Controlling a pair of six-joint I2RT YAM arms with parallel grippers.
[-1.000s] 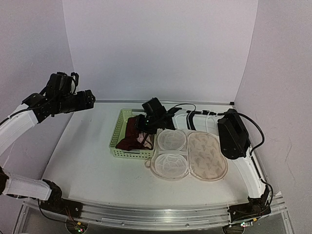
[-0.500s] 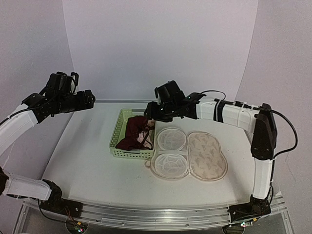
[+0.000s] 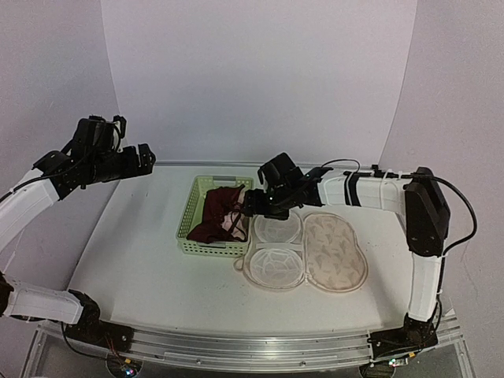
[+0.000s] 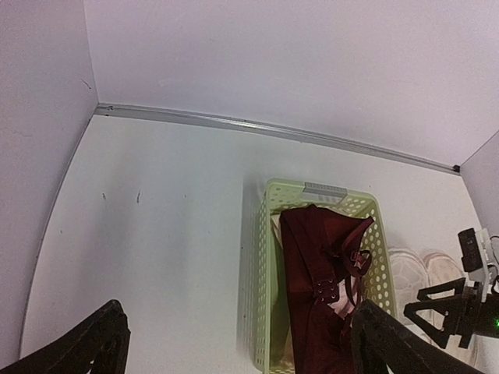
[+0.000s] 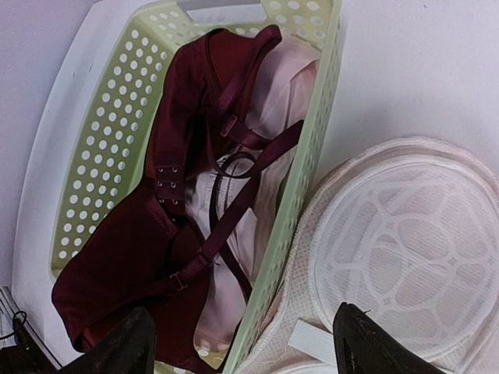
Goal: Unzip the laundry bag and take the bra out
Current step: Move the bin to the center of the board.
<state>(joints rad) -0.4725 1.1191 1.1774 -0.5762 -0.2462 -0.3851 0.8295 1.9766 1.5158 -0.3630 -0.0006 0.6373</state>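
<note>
The cream-peach laundry bag (image 3: 335, 252) lies opened flat on the table, its white mesh inner half (image 3: 276, 246) beside the printed half; the mesh half also shows in the right wrist view (image 5: 405, 249). The maroon bra (image 3: 220, 216) lies in the light-green basket (image 3: 189, 213), seen too in the right wrist view (image 5: 156, 257) and left wrist view (image 4: 320, 288). My right gripper (image 3: 253, 203) is open and empty, hovering over the basket's right wall by the bag's edge. My left gripper (image 3: 142, 157) is open and empty, raised high at the far left.
The basket's right wall (image 5: 300, 179) touches the bag's mesh edge. A pale pink garment (image 5: 234, 265) lies under the bra in the basket. The white backdrop wall stands behind the table. Bare table lies left of the basket (image 4: 156, 234).
My right arm rose from low over the basket and bag, then its gripper came down again toward the basket's right wall. The bra stayed in the basket. The left arm has not moved.
</note>
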